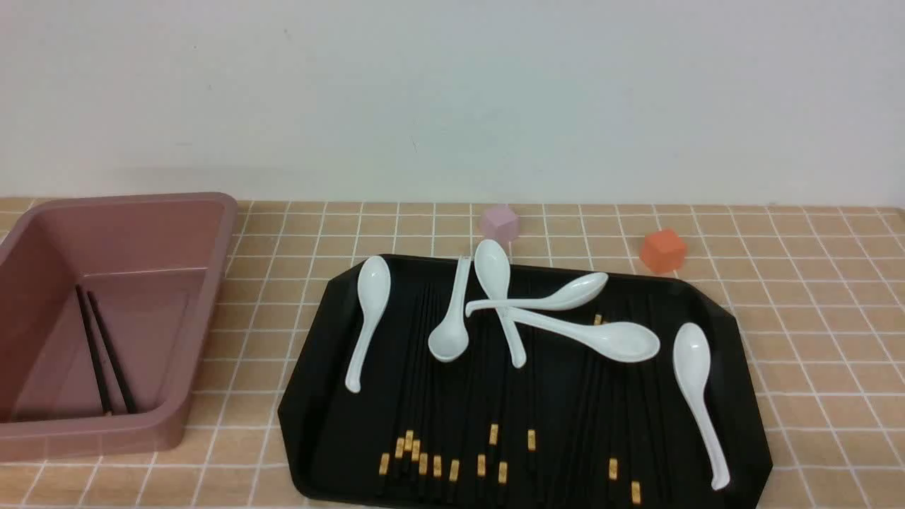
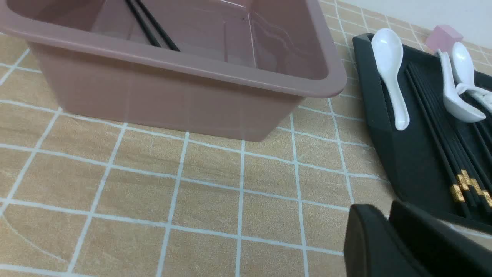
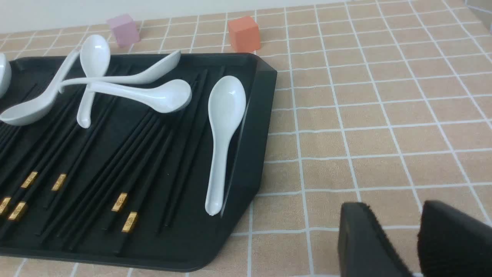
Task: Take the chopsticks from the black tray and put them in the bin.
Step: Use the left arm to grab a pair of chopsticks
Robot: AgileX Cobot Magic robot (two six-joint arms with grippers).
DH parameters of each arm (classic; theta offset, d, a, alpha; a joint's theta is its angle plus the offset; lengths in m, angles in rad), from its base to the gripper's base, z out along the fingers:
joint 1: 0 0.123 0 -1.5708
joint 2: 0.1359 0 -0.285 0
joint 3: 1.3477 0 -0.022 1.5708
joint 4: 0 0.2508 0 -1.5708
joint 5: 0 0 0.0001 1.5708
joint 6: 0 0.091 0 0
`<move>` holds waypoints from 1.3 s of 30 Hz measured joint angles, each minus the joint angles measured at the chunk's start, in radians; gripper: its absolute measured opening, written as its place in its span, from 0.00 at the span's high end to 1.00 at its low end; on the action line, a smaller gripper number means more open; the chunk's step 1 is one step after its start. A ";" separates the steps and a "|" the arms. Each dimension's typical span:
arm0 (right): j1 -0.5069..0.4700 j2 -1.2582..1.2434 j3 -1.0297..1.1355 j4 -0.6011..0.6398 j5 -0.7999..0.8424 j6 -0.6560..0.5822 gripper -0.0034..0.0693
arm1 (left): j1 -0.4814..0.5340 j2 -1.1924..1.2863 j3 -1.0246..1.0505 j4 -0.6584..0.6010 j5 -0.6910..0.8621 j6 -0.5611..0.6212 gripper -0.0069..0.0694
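Two chopsticks [image 1: 110, 352] are seen in the bin [image 1: 141, 233] while many are left on the black tray [image 1: 318, 424] among white spoons [image 1: 696, 382], so the task is judged barely begun. The right end effector [image 3: 399, 209] is held slightly open and empty; whether the left end effector [image 2: 386, 211] is closed cannot be told. The tan tiled desk [image 1: 813, 318] is backed by a plain white wall [image 1: 452, 92].

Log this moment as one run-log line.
bin: two chopsticks inside | black tray: many chopsticks, six spoons | left gripper: empty, near tray corner | right gripper: empty, beside tray
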 joint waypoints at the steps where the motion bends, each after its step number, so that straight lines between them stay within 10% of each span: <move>1: 0.000 0.000 0.000 0.000 0.000 0.000 0.62 | 0.000 0.000 0.000 0.000 0.000 0.000 0.79; 39: 0.000 0.000 0.000 0.000 0.000 0.000 0.62 | 0.000 0.000 0.000 0.000 0.000 0.000 0.76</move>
